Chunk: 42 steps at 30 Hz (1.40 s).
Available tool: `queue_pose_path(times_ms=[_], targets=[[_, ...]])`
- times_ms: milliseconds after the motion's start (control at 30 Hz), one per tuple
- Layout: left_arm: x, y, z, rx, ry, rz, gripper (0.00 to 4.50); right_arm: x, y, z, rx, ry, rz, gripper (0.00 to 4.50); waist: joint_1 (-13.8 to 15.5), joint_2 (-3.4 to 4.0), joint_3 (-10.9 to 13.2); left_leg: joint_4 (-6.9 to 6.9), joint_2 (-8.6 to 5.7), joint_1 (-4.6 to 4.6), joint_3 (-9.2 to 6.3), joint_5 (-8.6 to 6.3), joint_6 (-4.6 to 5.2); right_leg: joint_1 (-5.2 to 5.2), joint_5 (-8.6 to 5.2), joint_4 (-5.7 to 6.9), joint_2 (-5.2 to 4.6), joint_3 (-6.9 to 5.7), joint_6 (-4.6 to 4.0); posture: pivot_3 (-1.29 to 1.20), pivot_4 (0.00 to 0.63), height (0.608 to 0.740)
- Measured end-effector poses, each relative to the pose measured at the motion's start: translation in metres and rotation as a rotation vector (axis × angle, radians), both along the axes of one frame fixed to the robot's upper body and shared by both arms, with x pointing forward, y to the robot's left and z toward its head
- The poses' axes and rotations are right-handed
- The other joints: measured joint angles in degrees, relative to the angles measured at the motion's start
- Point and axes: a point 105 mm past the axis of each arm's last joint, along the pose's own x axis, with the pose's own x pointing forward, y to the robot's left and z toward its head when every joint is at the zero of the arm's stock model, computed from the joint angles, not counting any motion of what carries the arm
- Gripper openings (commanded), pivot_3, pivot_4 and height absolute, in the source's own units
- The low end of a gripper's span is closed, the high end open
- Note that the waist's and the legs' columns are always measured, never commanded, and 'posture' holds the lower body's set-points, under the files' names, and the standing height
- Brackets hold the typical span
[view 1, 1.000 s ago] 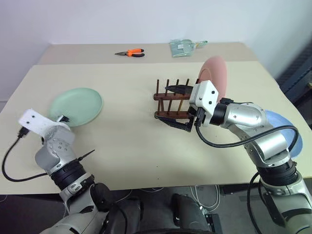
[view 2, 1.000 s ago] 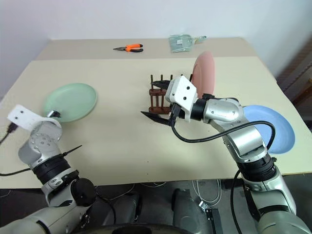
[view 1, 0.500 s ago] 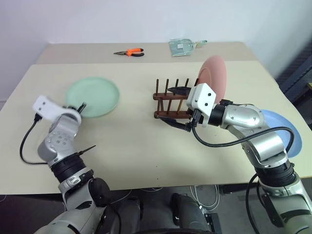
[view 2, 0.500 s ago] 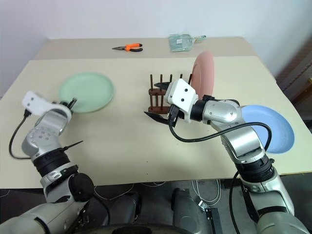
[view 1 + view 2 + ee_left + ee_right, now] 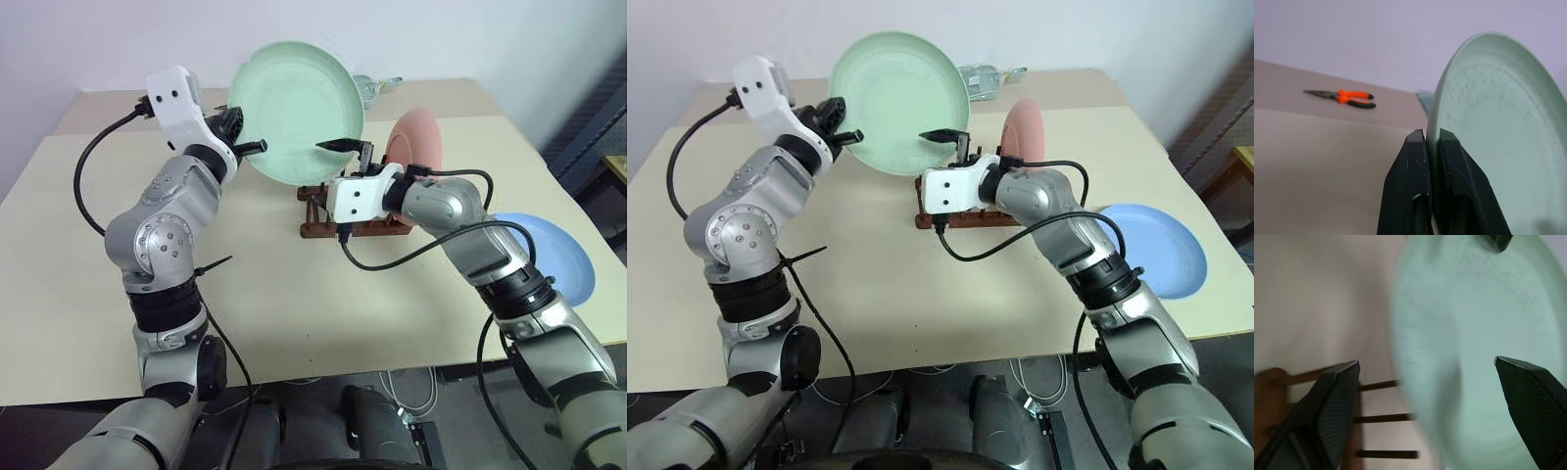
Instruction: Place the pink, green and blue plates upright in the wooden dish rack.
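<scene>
left gripper point(image 5: 1431, 147): raised high, pinching the green plate point(image 5: 299, 110) by its rim
right gripper point(image 5: 1430, 382): fingers spread wide, reaching at the plate
plate: on edge above the rack point(image 5: 318, 227)

A beige desk point(image 5: 59, 245) is filling most of the scene, with a second beige surface point(image 5: 108, 103) butting up against its far edge along a visible seam. A pair of orange-handled pliers point(image 5: 1344, 97) is lying flat on that far surface, jaws closed. A clear packet point(image 5: 982, 76) is lying further along the same far surface, near the white wall point(image 5: 78, 39) that is running behind everything.
</scene>
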Motion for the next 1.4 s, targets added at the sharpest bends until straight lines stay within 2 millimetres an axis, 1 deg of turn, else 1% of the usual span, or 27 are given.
queue_pose_path(times_ms=[33,100,167,200,233,300,367,400,433,500,533,567,633,667,700,733,767,800,833,900,967,1000,1067,1133,1200,1267,1400], targets=[[-0.002,-0.003,0.001,-0.006,-0.003,-0.013,0.00,0.002,0.000,-0.003,-0.008,0.004,-0.003,3.24,0.1,-0.01,0.0,0.01,-0.01,-0.02,0.00,0.00,0.00,0.00,0.00,-0.01,0.00,0.00,0.00,0.00,0.150,0.740],[-0.003,-0.005,0.001,-0.005,0.000,-0.026,0.00,0.003,0.001,-0.006,-0.011,0.007,-0.005,2.26,0.1,0.00,0.0,0.02,-0.01,0.00,0.00,0.00,0.00,0.01,0.00,-0.01,0.00,0.01,0.00,0.00,0.150,0.740],[-0.003,-0.003,-0.001,0.000,0.012,-0.015,0.00,0.003,0.002,-0.006,-0.015,-0.007,0.002,1.23,0.0,0.00,0.0,0.02,-0.01,0.02,0.00,0.00,0.00,0.01,0.00,0.02,0.01,0.01,0.00,0.00,0.150,0.740],[-0.003,0.000,-0.001,-0.006,0.017,-0.004,0.00,0.002,0.003,-0.005,-0.013,-0.016,0.003,0.80,0.0,0.00,0.0,0.01,-0.01,0.02,0.00,0.00,0.00,0.01,0.00,0.02,0.01,0.01,0.00,0.00,0.150,0.740],[-0.002,0.003,-0.002,-0.014,0.021,0.007,0.34,0.002,0.003,-0.003,-0.012,-0.028,0.007,0.35,0.0,0.00,0.0,0.00,-0.01,0.02,0.00,0.00,0.00,0.00,0.00,0.02,0.01,0.01,0.00,0.00,0.150,0.740],[-0.002,0.009,0.000,-0.068,0.007,0.019,0.97,-0.002,0.008,-0.005,-0.021,-0.041,0.031,0.34,0.0,0.00,0.0,0.00,0.00,0.03,0.00,0.00,-0.01,0.00,0.00,0.01,0.01,0.01,0.00,0.00,0.150,0.740],[-0.002,0.014,0.007,-0.172,-0.023,0.022,1.89,0.000,0.004,-0.007,-0.011,-0.029,0.010,0.34,0.2,-0.05,0.0,0.03,0.00,-0.02,-0.02,0.02,-0.04,0.01,0.00,0.00,0.00,0.01,0.00,0.00,0.150,0.740],[-0.002,0.022,0.015,-0.225,-0.055,0.049,2.43,0.001,0.003,-0.008,0.000,-0.021,-0.001,0.34,0.2,-0.07,0.0,0.04,-0.01,-0.03,-0.02,0.04,-0.07,0.01,0.01,-0.01,0.00,0.01,-0.02,0.00,0.150,0.740],[-0.001,0.031,0.024,-0.262,-0.087,0.083,2.83,0.001,0.002,-0.009,0.009,-0.016,-0.007,0.34,0.2,-0.07,0.0,0.03,-0.01,-0.01,-0.01,0.04,-0.07,0.01,0.01,-0.01,0.00,0.01,-0.02,0.00,0.150,0.740],[-0.002,0.063,0.037,-0.304,-0.156,0.202,2.83,0.000,0.000,-0.005,0.072,0.002,-0.019,0.34,0.1,-0.07,0.0,-0.02,-0.01,0.04,-0.01,0.06,-0.11,0.01,0.01,0.00,0.01,0.01,-0.02,0.00,0.150,0.740],[-0.003,0.084,0.040,-0.317,-0.183,0.278,2.83,-0.002,-0.001,0.000,0.131,0.018,-0.024,0.34,-0.2,-0.03,0.0,-0.06,0.00,0.07,0.02,0.16,-0.28,0.00,0.01,0.01,0.02,0.04,-0.02,0.00,0.150,0.740],[-0.004,0.099,0.040,-0.319,-0.193,0.329,2.83,-0.003,-0.002,0.005,0.172,0.026,-0.025,0.34,-0.2,-0.02,0.0,-0.06,0.03,0.07,0.03,0.16,-0.29,-0.02,0.01,0.02,0.05,0.04,-0.02,0.00,0.150,0.740],[-0.012,0.138,0.035,-0.198,-0.229,0.474,2.83,-0.010,-0.004,0.025,0.369,0.086,-0.008,0.34,-0.4,0.02,0.1,-0.12,0.08,0.06,0.03,0.17,-0.30,-0.09,0.02,0.06,0.12,0.08,-0.03,0.00,0.150,0.740],[-0.016,0.150,0.032,-0.121,-0.240,0.516,2.83,-0.014,-0.006,0.037,0.468,0.127,0.008,0.34,-0.3,0.01,0.1,-0.13,0.08,0.03,0.03,0.17,-0.30,-0.14,0.02,0.06,0.12,0.09,-0.04,0.00,0.150,0.740],[-0.018,0.154,0.025,-0.005,-0.240,0.519,2.83,-0.019,-0.010,0.052,0.615,0.194,0.031,0.34,-0.3,0.02,0.1,-0.14,0.09,0.02,0.01,0.15,-0.27,-0.13,0.03,0.08,0.13,0.09,-0.05,0.00,0.150,0.740],[-0.017,0.150,0.013,0.105,-0.226,0.476,2.83,-0.026,-0.015,0.067,0.760,0.257,0.065,0.34,0.1,0.07,0.0,-0.12,0.08,-0.01,0.00,0.11,-0.19,-0.12,0.04,0.09,0.12,0.08,-0.07,0.00,0.150,0.740],[-0.015,0.137,-0.004,0.223,-0.202,0.389,2.83,-0.034,-0.019,0.081,0.902,0.337,0.112,0.34,0.5,0.09,0.0,-0.09,0.06,0.00,-0.09,0.04,-0.08,-0.02,0.03,0.08,0.09,0.03,-0.09,0.00,0.150,0.740],[-0.013,0.126,-0.019,0.274,-0.173,0.323,2.83,-0.039,-0.022,0.087,0.965,0.377,0.138,0.34,0.9,0.10,0.0,-0.03,0.02,0.01,-0.12,0.02,-0.04,0.04,0.00,0.07,0.05,0.01,-0.15,0.00,0.150,0.740],[-0.013,0.106,-0.043,0.360,-0.135,0.196,2.83,-0.046,-0.024,0.094,1.055,0.461,0.173,0.34,1.2,0.10,0.0,-0.01,0.00,-0.02,-0.11,0.00,0.00,0.06,-0.06,-0.02,0.03,0.02,-0.32,0.00,0.150,0.740],[-0.025,0.063,-0.088,0.488,-0.065,-0.077,2.83,-0.048,-0.030,0.093,1.164,0.592,0.166,0.34,1.3,0.13,0.1,-0.01,0.00,0.01,-0.06,-0.03,0.05,0.07,-0.08,-0.04,-0.03,0.05,-0.38,0.00,0.150,0.740],[-0.049,0.023,-0.128,0.510,0.002,-0.341,2.83,-0.045,-0.037,0.083,1.252,0.709,0.101,0.34,1.1,0.20,0.1,-0.06,0.05,-0.03,-0.01,-0.04,0.06,-0.04,-0.17,-0.01,-0.02,0.04,-0.54,0.00,0.150,0.740],[-0.056,0.013,-0.139,0.494,0.023,-0.412,2.83,-0.042,-0.040,0.077,1.277,0.742,0.068,0.34,1.0,0.25,0.1,-0.07,0.08,-0.07,0.00,-0.04,0.06,-0.14,-0.17,0.03,0.00,0.04,-0.55,0.00,0.150,0.740],[-0.068,-0.003,-0.145,0.463,0.031,-0.525,2.83,-0.037,-0.046,0.066,1.328,0.804,-0.006,0.34,0.8,0.32,0.2,-0.09,0.14,-0.16,0.02,-0.03,0.07,-0.33,-0.16,0.16,0.08,0.04,-0.60,0.00,0.150,0.740],[-0.077,-0.011,-0.143,0.469,0.016,-0.596,2.83,-0.035,-0.048,0.061,1.354,0.837,-0.049,0.34,0.2,0.45,0.2,-0.12,0.16,-0.15,0.04,-0.03,0.07,-0.35,-0.16,0.21,0.10,0.04,-0.60,0.00,0.150,0.740],[-0.089,-0.024,-0.146,0.489,0.015,-0.697,2.83,-0.031,-0.056,0.056,1.396,0.854,-0.100,0.34,-0.1,0.53,0.1,-0.14,0.15,-0.12,0.10,-0.03,0.08,-0.33,-0.16,0.19,0.09,0.06,-0.60,0.00,0.150,0.740],[-0.094,-0.031,-0.149,0.484,0.016,-0.733,2.83,-0.026,-0.061,0.051,1.421,0.874,-0.140,0.34,-0.2,0.53,0.1,-0.13,0.16,-0.11,0.11,-0.03,0.09,-0.32,-0.16,0.18,0.09,0.07,-0.59,0.00,0.150,0.740],[-0.092,-0.034,-0.148,0.493,0.009,-0.725,2.83,-0.022,-0.064,0.045,1.432,0.905,-0.176,0.34,-0.2,0.53,0.1,-0.13,0.17,-0.09,0.11,-0.04,0.11,-0.30,-0.17,0.19,0.12,0.07,-0.58,0.00,0.150,0.740]])
